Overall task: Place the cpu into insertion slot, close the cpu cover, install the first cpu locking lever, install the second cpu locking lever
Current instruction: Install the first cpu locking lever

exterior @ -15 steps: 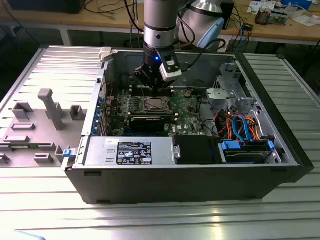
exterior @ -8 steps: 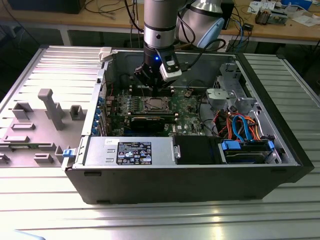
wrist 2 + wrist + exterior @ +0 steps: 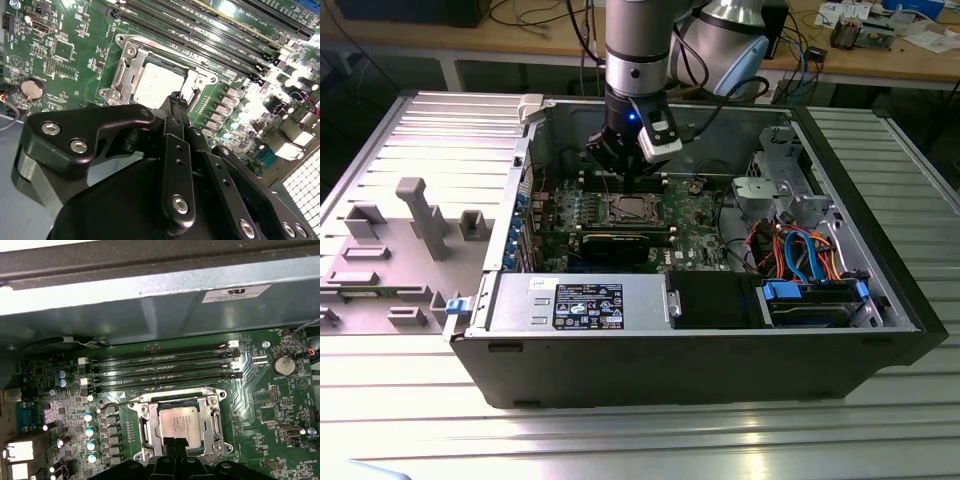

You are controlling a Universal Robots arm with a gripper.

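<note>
In the exterior view the arm reaches down into an open computer case (image 3: 700, 330) lying on a ribbed metal table (image 3: 640, 440); the gripper (image 3: 632, 172) hangs just above the green motherboard (image 3: 695, 215), over the far edge of the insertion slot (image 3: 628, 209), where the silver top of the cpu (image 3: 629, 211) shows inside the metal frame; a grey moulded tray (image 3: 380, 250) lies to the exterior view's left of the case, and blue and orange cables (image 3: 800, 250) sit in the case's right part. In the second wrist view the black fingers (image 3: 176, 107) stand pressed together with no gap, holding nothing, their tips just at the near edge of the slot; the cpu (image 3: 157, 82) lies flat in the socket, and the cpu cover (image 3: 131, 67) lies down around it; a round coin battery (image 3: 32, 89) sits well apart on the board, and long memory slots (image 3: 210, 37) run beside the socket. In the first wrist view the cpu (image 3: 180, 422) sits in the insertion slot (image 3: 182, 427) with the cpu cover (image 3: 216, 424) framing it; the fingertips (image 3: 176, 446) touch or nearly touch its near edge; the memory slots (image 3: 160, 367) lie between the socket and the case wall.
</note>
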